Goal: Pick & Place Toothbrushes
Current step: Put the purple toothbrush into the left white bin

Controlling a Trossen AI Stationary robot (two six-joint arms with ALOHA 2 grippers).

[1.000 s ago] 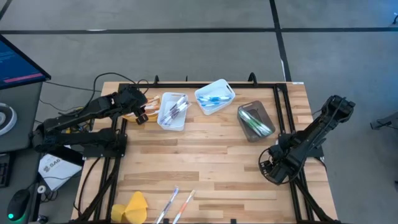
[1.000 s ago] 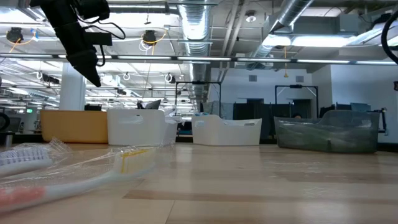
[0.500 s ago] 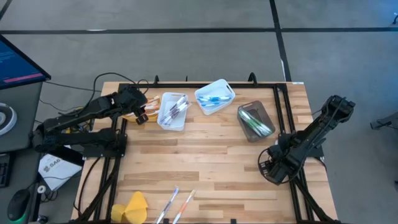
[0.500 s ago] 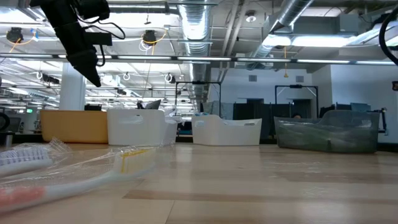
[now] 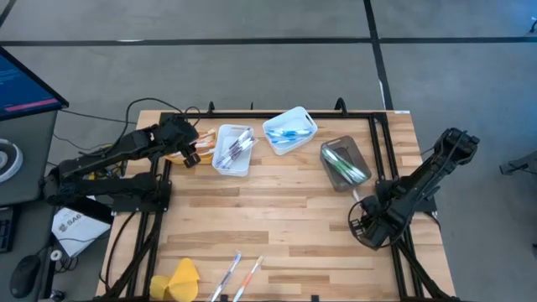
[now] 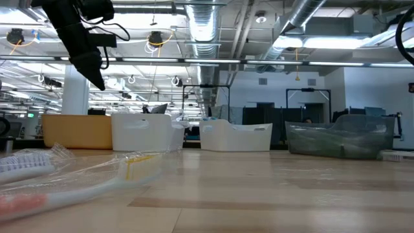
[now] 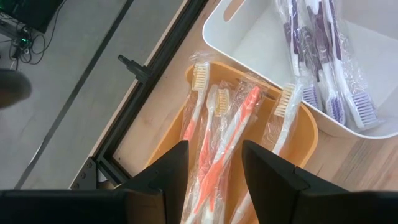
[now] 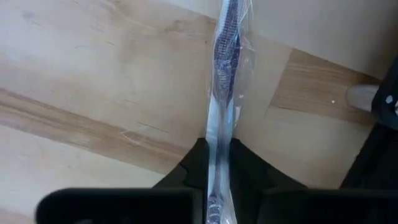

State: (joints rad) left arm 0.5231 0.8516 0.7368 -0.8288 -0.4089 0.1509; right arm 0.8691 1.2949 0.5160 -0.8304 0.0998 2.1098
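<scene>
Now the right gripper (image 8: 219, 163) sits low at the right side of the pale wooden slatted table (image 5: 277, 210), and its two dark fingers are pinched on a thin purple-and-white toothbrush in a clear wrapper (image 8: 222, 81), which runs straight out ahead of the wrist over the planks. From above, that gripper (image 5: 362, 225) hovers near the table's right edge, just in front of the brown translucent bin (image 5: 344, 164) of green brushes.

Over on the far left, the left gripper (image 7: 214, 163) hangs above the flat orange bin (image 7: 297, 140), fingers held apart with nothing between them. Orange wrapped toothbrushes (image 7: 219, 134) lie in that bin, purple ones in the white rectangular bin (image 7: 267, 50) just beside it, blue ones in the second white tub (image 5: 290, 130) further along.

Two more wrapped brushes (image 5: 237, 277) wait near the front edge, next to a crumpled yellow lump (image 5: 180, 277).

The danger? That grip looks to be on slippery film as much as handle. A quick lift could let the brush slide or swivel in the pinch, drooping at its long free end. It may then catch a bin rim, or drop into the wrong colour's bin.
</scene>
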